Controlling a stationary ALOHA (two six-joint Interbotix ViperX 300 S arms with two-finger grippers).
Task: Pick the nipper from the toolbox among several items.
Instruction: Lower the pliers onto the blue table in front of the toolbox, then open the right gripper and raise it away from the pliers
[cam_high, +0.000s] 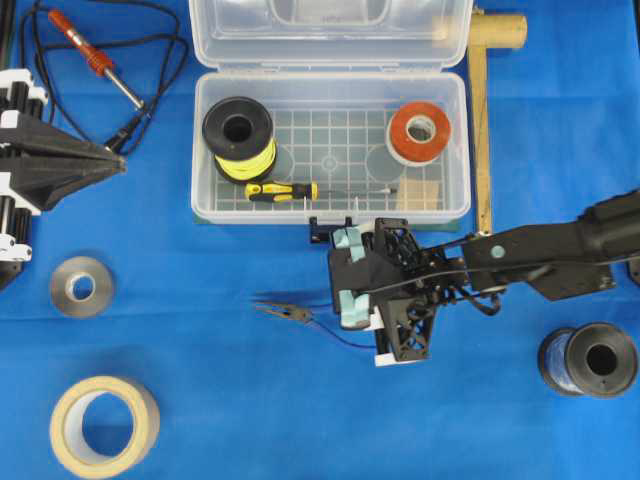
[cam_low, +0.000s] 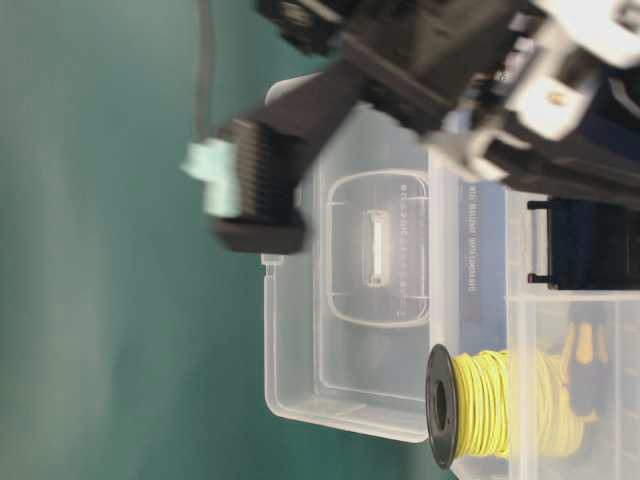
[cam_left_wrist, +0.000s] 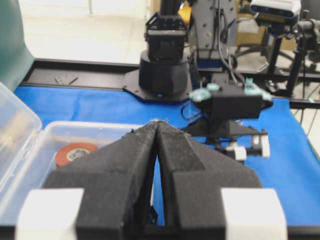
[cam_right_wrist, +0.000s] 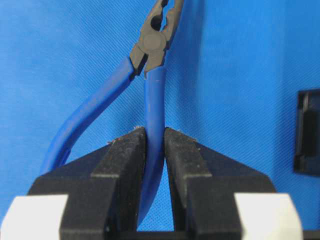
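Note:
The nipper (cam_right_wrist: 152, 100) has blue handles and dark pointed jaws. My right gripper (cam_right_wrist: 154, 132) is shut on one of its handles; the other handle curves off to the left. In the overhead view the nipper (cam_high: 283, 312) is outside the toolbox (cam_high: 330, 215), over the blue cloth just in front of it, with my right gripper (cam_high: 345, 300) to the right of it. The open toolbox holds a yellow wire spool (cam_high: 238, 135), an orange-red tape roll (cam_high: 418, 130), a screwdriver (cam_high: 285, 190) and a wooden block (cam_high: 420, 195). My left gripper (cam_left_wrist: 158, 124) is shut and empty at the far left (cam_high: 118, 160).
A red-handled soldering iron (cam_high: 95, 55) with its cable lies at the back left. A grey tape roll (cam_high: 82, 287) and a masking tape roll (cam_high: 103, 425) lie at the front left. A black spool (cam_high: 592, 360) sits at the right. A wooden mallet (cam_high: 483, 110) lies beside the toolbox.

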